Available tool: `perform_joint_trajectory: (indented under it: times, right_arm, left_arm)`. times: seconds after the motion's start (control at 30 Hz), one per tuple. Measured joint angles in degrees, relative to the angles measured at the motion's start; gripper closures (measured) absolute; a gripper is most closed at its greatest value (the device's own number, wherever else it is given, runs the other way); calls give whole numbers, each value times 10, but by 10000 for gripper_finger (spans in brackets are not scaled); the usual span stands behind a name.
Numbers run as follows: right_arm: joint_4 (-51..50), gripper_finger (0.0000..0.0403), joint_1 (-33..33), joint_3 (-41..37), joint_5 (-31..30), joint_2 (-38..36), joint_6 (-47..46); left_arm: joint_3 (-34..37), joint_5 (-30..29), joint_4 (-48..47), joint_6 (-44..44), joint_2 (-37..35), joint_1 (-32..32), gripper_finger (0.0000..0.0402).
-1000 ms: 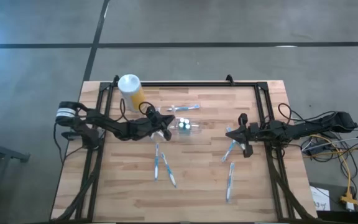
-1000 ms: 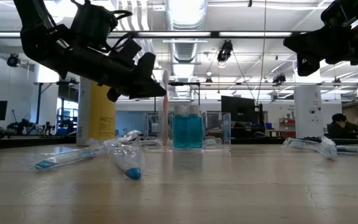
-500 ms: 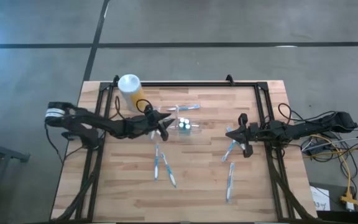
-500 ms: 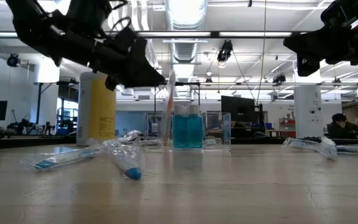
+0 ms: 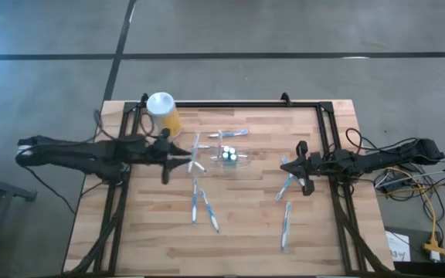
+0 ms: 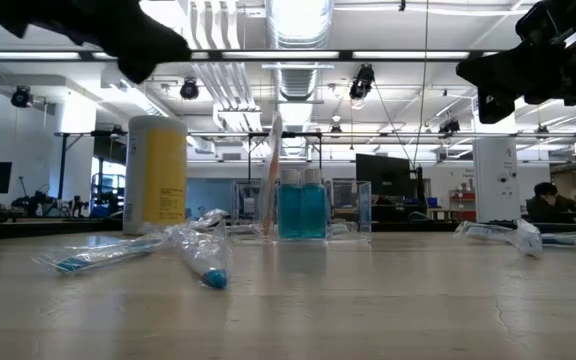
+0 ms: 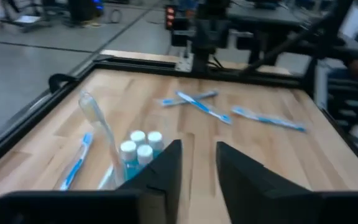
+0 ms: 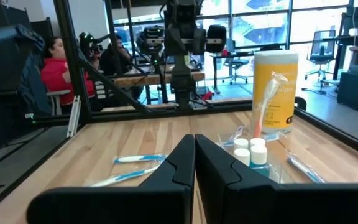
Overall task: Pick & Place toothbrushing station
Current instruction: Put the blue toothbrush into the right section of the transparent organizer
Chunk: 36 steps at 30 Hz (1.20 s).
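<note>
1. The toothbrushing station [image 5: 230, 157] is honestly hard to make out from above since it's clear plastic. It sits near the middle of the surface [image 5: 230, 232], a bit toward the far edge. The low view shows it better: blue-filled little bottles [image 6: 302, 208] inside, white caps on top.
2. One toothbrush [image 6: 271, 175] stands upright at the station's left end, leaning a little. From overhead it's only a pale sliver [image 5: 195, 148].
3. Left pincer [image 5: 178, 158] hangs just left of the station, not touching it. Its wrist view shows a clear gap between the fingers, so it's released and holding nothing. In the low view only a dark chunk of that arm shows, cut off at the top corner.
4. Right pincer [image 5: 294, 171] waits near the right edge of the surface, fingers pressed together, nothing between them.
5. A yellow canister [image 5: 163, 113] with a white lid stands in the far left corner.
6. Wrapped toothbrushes [image 5: 204, 207] lie scattered toward the near edge, one more [image 5: 232, 133] beyond the station, and others [image 5: 286, 222] on the right side.
7. In the right wrist view there's a person in red [image 8: 50, 68] sitting beyond the surface, partly hidden by the frame.
</note>
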<state>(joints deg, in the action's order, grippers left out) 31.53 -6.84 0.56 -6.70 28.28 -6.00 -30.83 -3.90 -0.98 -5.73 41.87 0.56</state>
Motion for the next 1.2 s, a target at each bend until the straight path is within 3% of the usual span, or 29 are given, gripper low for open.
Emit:
perform_joint_trajectory:
  times: [0.23,0.4,0.63,0.73,0.93,1.2]
  right_arm:
    - [1,394,0,0,0,0,4]
    - [1,394,0,0,-8,0,6]
    - [1,394,0,0,-10,0,7]
    - [-6,394,0,0,-10,0,7]
    - [-33,394,0,0,-10,0,6]
    - [-60,394,0,0,-8,0,6]
  left_arm:
    - [26,4,-109,14,-134,-1,394]
    - [100,2,-61,25,-184,0,397]
    - [251,12,147,-12,-192,0,399]
    - [297,14,183,-23,-198,1,399]
    - [302,18,165,-36,-201,1,399]
    - [303,36,164,14,-202,1,399]
